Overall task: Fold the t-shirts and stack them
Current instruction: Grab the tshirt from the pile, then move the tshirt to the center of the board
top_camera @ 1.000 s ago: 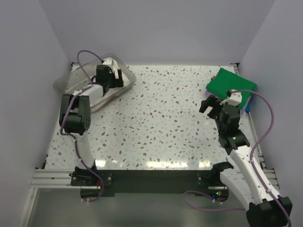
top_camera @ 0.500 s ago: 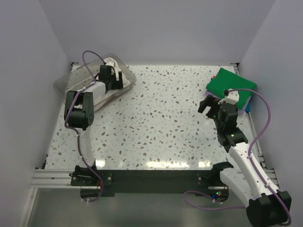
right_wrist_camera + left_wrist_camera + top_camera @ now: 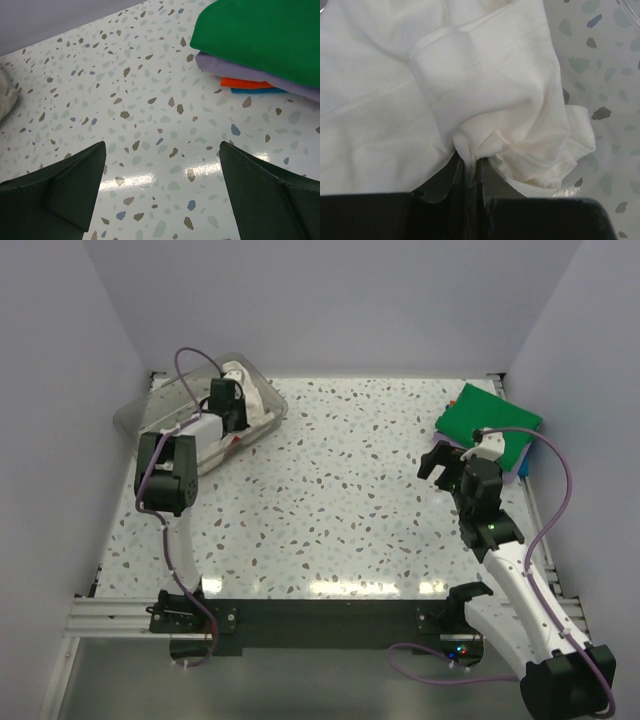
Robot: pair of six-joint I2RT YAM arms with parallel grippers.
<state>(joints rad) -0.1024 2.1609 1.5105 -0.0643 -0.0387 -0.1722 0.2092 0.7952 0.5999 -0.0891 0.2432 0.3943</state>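
Observation:
A cream-white t-shirt (image 3: 470, 85) lies bunched in the clear plastic tub (image 3: 135, 415) at the back left. My left gripper (image 3: 469, 162) is shut on a pinched fold of that shirt inside the tub; from above it shows at the shirt (image 3: 245, 390) as the left gripper (image 3: 226, 400). At the back right sits a stack of folded t-shirts: green (image 3: 260, 37) on top, then lavender (image 3: 220, 67), orange (image 3: 245, 83) and blue (image 3: 257, 91). My right gripper (image 3: 162, 150) hovers open over bare table just left of that green-topped stack (image 3: 488, 420), holding nothing.
The speckled table (image 3: 340, 500) stretches between the tub and the stack. Lavender walls close in the back and both sides. A black rail runs along the near edge by the arm bases.
My left gripper has closed on a fold of the cream-white shirt in the tub, and more of the shirt shows bunched beside it. The right arm has hardly moved.

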